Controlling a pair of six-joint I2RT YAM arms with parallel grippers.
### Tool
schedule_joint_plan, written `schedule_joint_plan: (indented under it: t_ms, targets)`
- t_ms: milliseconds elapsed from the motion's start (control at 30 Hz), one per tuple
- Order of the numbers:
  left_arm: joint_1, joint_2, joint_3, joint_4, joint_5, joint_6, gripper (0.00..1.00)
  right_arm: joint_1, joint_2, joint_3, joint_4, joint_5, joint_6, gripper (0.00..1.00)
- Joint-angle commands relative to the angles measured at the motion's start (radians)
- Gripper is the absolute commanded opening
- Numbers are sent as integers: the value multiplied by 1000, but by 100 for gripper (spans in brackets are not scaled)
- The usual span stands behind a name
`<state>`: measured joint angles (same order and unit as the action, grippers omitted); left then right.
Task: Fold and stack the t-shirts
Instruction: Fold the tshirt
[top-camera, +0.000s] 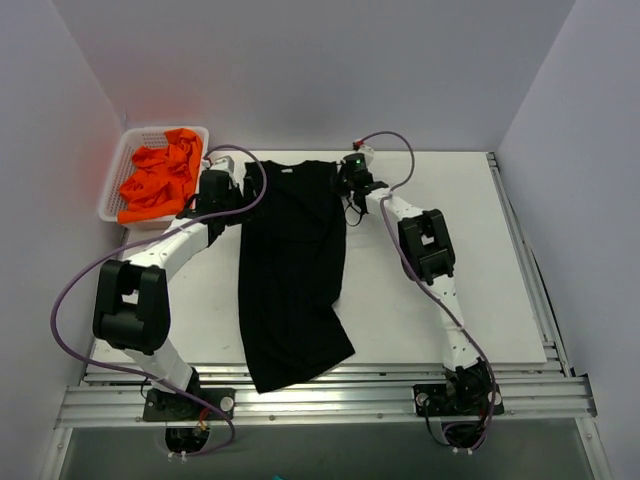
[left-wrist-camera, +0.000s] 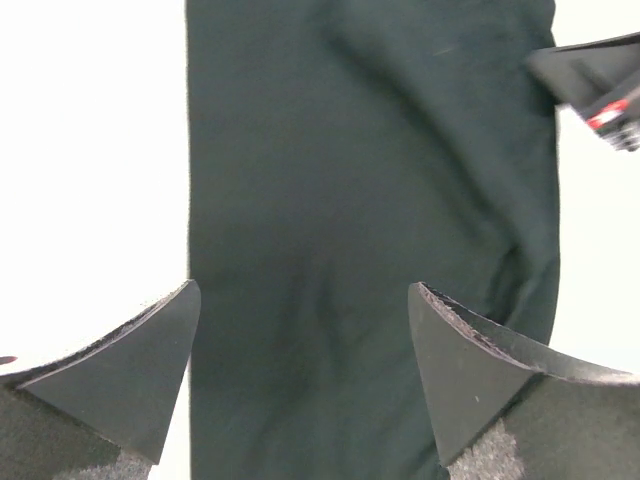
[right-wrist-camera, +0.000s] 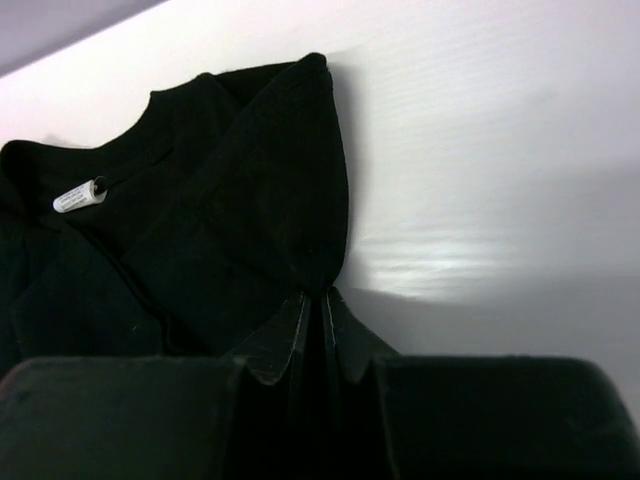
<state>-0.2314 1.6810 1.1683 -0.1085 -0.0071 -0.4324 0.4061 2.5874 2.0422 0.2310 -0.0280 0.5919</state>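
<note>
Right wrist: right fingers (right-wrist-camera: 283, 350) pinch black t-shirt (right-wrist-camera: 230, 230) fold, tips blending into cloth; left fingers (left-wrist-camera: 130, 370) spread.

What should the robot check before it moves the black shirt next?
1. Right gripper pinches the black t-shirt near its collar: ok.
2. Left gripper holds cloth: not ok, open above the shirt.
3. Orange t-shirts out of the way in the basket: ok.
4. Hem fully on the table: not ok, it overhangs the near edge.
5. Pinch catches every layer: cannot tell.
</note>
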Motion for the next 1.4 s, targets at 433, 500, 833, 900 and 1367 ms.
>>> schedule_joint_plan:
  t_ms: [433,500,833,900,1367]
  targets:
    - [-22,89,51,78,44,-9,94,-214,94,197,-157,-29,-78,74]
    - [-31,97,59,79,47,-14,94,-214,108,220,-128,-70,-81,98]
    - [-181,-32,-59,72,-141,-114,96,-170,-137,-20,-75,70,-133,100]
    - [-218,-82,-120,50,-192,-147,100,-145,-274,-179,-67,144,-133,100]
    - [-331,-585,-580,-34,-311,-348,94,170,-1067,-1139,-194,671,276,100]
